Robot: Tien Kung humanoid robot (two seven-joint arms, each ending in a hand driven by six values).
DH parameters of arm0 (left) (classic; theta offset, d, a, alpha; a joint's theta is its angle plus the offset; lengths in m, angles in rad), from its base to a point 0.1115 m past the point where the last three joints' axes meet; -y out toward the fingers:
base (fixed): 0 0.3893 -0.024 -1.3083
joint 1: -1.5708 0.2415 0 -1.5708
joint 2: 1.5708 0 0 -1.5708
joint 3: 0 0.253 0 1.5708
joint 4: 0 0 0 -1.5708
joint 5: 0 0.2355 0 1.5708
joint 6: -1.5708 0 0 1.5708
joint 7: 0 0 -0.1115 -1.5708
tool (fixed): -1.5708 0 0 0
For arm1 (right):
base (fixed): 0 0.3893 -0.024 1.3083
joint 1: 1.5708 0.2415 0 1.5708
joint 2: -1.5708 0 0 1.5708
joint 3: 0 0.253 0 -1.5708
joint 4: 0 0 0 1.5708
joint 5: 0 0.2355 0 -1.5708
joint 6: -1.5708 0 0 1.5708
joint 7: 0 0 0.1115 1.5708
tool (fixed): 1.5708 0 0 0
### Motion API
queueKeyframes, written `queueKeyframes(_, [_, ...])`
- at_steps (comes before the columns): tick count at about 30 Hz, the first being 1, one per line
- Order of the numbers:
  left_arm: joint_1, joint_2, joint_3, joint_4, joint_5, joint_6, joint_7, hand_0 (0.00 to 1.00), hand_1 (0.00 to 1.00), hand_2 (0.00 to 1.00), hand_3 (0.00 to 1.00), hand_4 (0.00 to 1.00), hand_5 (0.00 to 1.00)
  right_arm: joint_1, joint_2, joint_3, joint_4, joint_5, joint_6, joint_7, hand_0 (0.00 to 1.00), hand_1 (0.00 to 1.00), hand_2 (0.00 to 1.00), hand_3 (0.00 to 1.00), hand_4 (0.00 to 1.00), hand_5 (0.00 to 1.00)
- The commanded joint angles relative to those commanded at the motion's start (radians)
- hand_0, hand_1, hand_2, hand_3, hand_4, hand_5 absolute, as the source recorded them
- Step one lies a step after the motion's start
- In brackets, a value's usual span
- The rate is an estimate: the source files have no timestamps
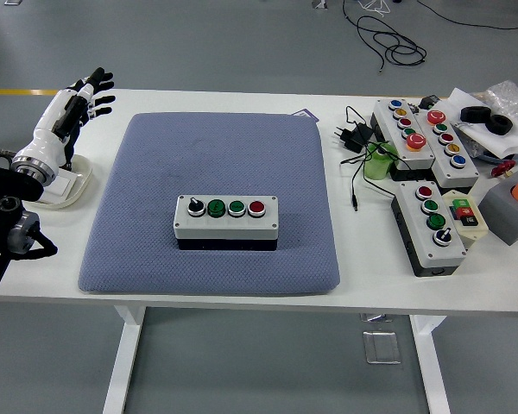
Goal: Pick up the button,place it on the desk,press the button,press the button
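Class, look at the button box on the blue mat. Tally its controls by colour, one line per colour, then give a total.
On the button box:
Green buttons: 2
Red button: 1
Black switch: 1
Total: 4

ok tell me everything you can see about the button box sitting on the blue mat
The button box is a long, light grey case with a darker base, plastic by the look of it. Its top carries a row of four controls: a black selector knob at the left, then two green buttons, then a red one. It lies flat and level, long side parallel to the table's near edge, slightly below the middle of the blue mat. Nothing but the mat touches it; the left hand is well off to the left.
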Motion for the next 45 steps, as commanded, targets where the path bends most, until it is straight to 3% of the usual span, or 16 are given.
queueKeyframes(9, [0.035, 0.025, -0.035, 0.020, -0.352, -0.028, -0.013, 0.835, 0.886, 0.918, 0.898, 0.714, 0.998, 0.000, 0.000, -0.002, 0.000, 0.004, -0.001, 0.001, 0.652, 0.468, 0.617, 0.563, 0.305, 0.228])
queueKeyframes(45, [0.044, 0.039, -0.029, 0.023, -0.348, -0.092, -0.014, 0.838, 0.890, 0.924, 0.902, 0.703, 0.998, -0.003, 0.003, 0.012, 0.000, -0.012, 0.000, -0.002, 0.653, 0.472, 0.619, 0.563, 0.303, 0.229])
